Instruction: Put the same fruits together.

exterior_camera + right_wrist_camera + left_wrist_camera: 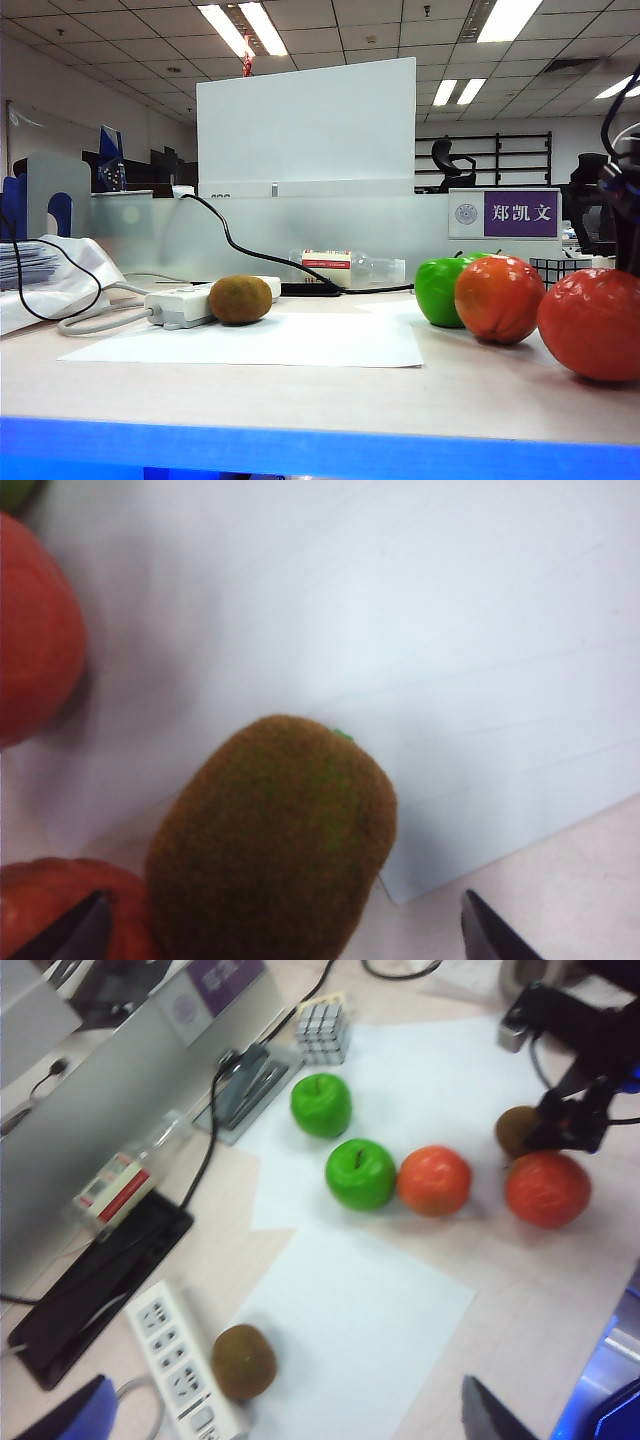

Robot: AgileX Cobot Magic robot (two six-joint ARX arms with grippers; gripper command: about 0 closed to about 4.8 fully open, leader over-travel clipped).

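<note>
On the counter, apples and oranges sit paired, kiwis apart

Both green apples lie side by side, the two oranges next along; one kiwi sits under the right gripper, jaws wide and empty, the other kiwi rests beside the power strip, well apart, below the left gripper, jaws equally wide, holding nothing. Likely left: uniting the kiwis

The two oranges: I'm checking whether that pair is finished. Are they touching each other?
Apart. The left wrist view shows bare table between the orange beside the green apple and the other orange.
</note>
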